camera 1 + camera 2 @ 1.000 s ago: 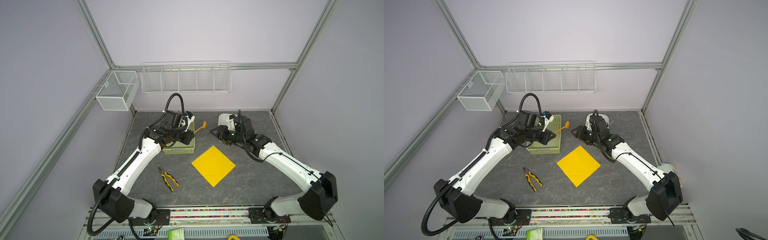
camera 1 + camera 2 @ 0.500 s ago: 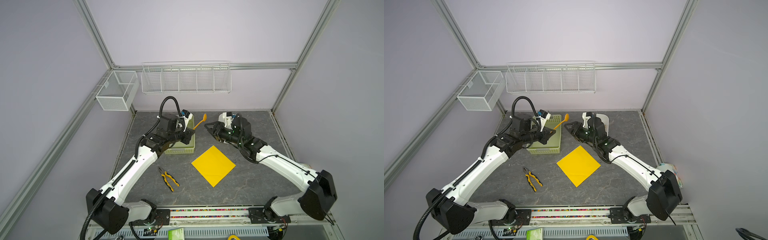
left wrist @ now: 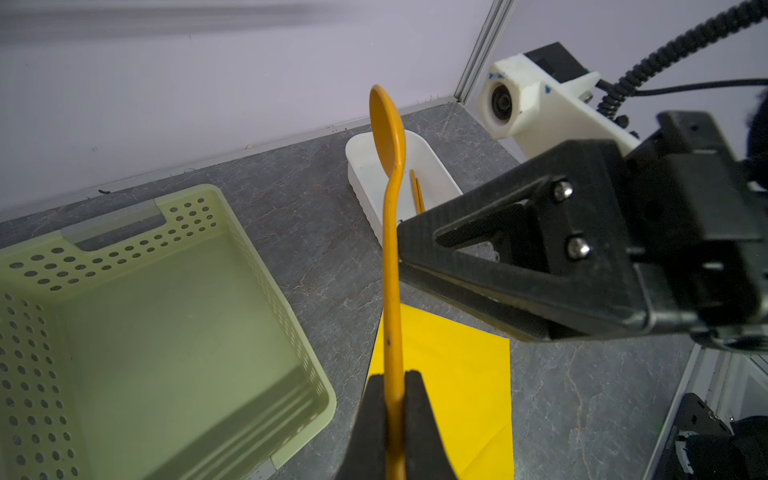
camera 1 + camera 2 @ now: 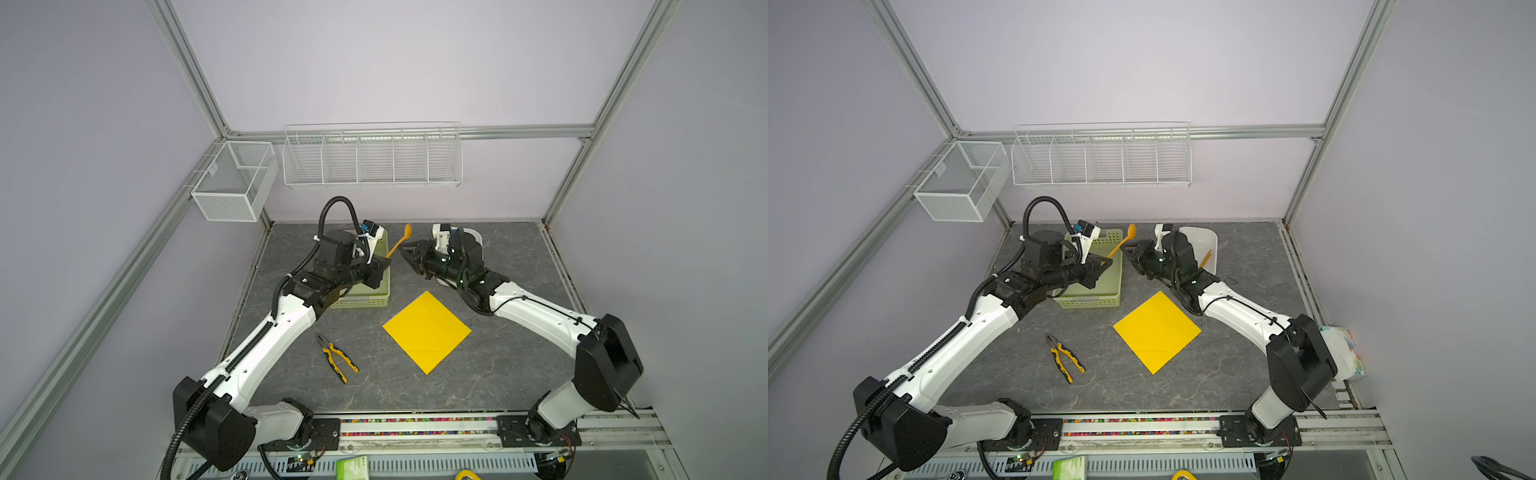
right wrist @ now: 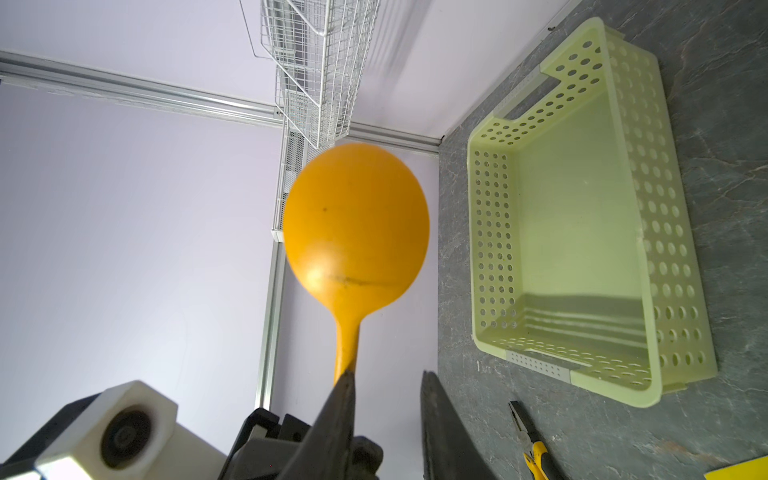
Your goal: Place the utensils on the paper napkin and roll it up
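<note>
My left gripper (image 3: 394,376) is shut on the handle of the orange spoon (image 3: 392,270), holding it in the air with the bowl (image 5: 357,224) upward, above the basket's right edge in both top views (image 4: 399,243) (image 4: 1121,243). My right gripper (image 5: 388,376) is open, its tips close beside the spoon's handle (image 4: 408,249); the handle runs behind one fingertip (image 5: 347,382) and the gap looks empty. The yellow paper napkin (image 4: 427,330) (image 4: 1156,330) lies flat on the table. A second thin orange utensil (image 3: 417,195) (image 4: 1205,257) lies in a white bin.
A pale green perforated basket (image 4: 365,297) (image 5: 490,208) sits under the left arm. The white bin (image 4: 1200,237) stands behind the right arm. Yellow-and-black pliers (image 4: 338,361) lie left of the napkin. Wire baskets (image 4: 374,158) hang on the back wall.
The left arm has only tilted the spoon a little. The right gripper has swung left to the spoon's handle and its jaws have narrowed.
</note>
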Robot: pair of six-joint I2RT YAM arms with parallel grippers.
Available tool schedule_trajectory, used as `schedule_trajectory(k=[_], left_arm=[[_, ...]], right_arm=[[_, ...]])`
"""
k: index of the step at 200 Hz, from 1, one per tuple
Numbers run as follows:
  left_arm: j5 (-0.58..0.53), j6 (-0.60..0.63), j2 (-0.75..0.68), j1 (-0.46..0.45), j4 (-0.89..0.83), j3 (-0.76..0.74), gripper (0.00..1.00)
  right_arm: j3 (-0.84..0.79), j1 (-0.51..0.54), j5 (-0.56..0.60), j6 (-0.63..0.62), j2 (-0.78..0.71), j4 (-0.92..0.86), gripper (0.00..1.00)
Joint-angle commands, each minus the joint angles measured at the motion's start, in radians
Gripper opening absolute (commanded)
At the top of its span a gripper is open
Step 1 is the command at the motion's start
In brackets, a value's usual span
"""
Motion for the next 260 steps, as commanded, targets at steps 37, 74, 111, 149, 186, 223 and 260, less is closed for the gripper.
schedule_trajectory(k=[37, 74, 111, 149, 186, 223, 260], left_arm=[[-0.007, -0.005, -0.036, -0.009, 0.029, -0.031, 0.0], [-0.002, 0.0, -0.038, -0.009, 0.024, -0.027, 0.0], [0.001, 0.006, -0.049, -0.009, 0.019, -0.029, 0.0], [0.0, 0.017, -0.046, -0.009, 0.004, -0.029, 0.0], [0.018, 0.006, -0.049, -0.009, 0.005, -0.034, 0.03], [0.071, -0.024, -0.061, -0.009, -0.014, -0.011, 0.33], [0.164, -0.048, -0.097, -0.009, -0.017, -0.009, 0.45]], right_arm=[[-0.021, 0.004, 0.029, 0.105, 0.002, 0.134, 0.28], [-0.002, 0.001, 0.006, 0.124, 0.034, 0.134, 0.25], [-0.01, 0.0, 0.017, 0.131, 0.043, 0.149, 0.18], [-0.019, -0.003, 0.021, 0.135, 0.038, 0.156, 0.15], [-0.022, -0.009, 0.019, 0.11, 0.03, 0.153, 0.08], [-0.01, -0.024, -0.02, -0.044, -0.011, 0.063, 0.07], [-0.006, -0.035, -0.038, -0.299, -0.099, -0.081, 0.07]])
